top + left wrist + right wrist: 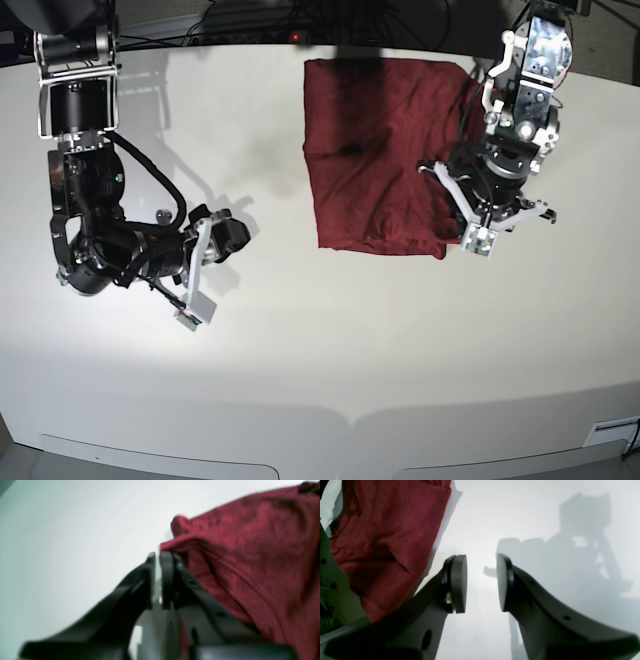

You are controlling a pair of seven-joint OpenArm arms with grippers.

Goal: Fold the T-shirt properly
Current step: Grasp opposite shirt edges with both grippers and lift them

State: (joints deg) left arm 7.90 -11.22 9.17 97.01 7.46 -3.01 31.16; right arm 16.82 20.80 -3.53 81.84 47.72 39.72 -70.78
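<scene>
The T-shirt [385,150], dark red and folded into a rough rectangle, lies at the back right of the white table [330,340]. In the left wrist view its bunched edge [237,550] lies just right of my left gripper [157,580]. That gripper's pads stand a narrow gap apart, with only table showing between them. My right gripper [481,582] hovers open over bare table, nothing between its pads. A fold of the T-shirt [385,537] shows at that view's upper left. In the base view the right gripper [238,230] sits well left of the shirt.
The left arm [505,160] stands over the shirt's right edge. Dark cables [300,20] run behind the table's far edge. The right arm's base [75,110] rises at the far left, and its shadow [582,542] falls on the table.
</scene>
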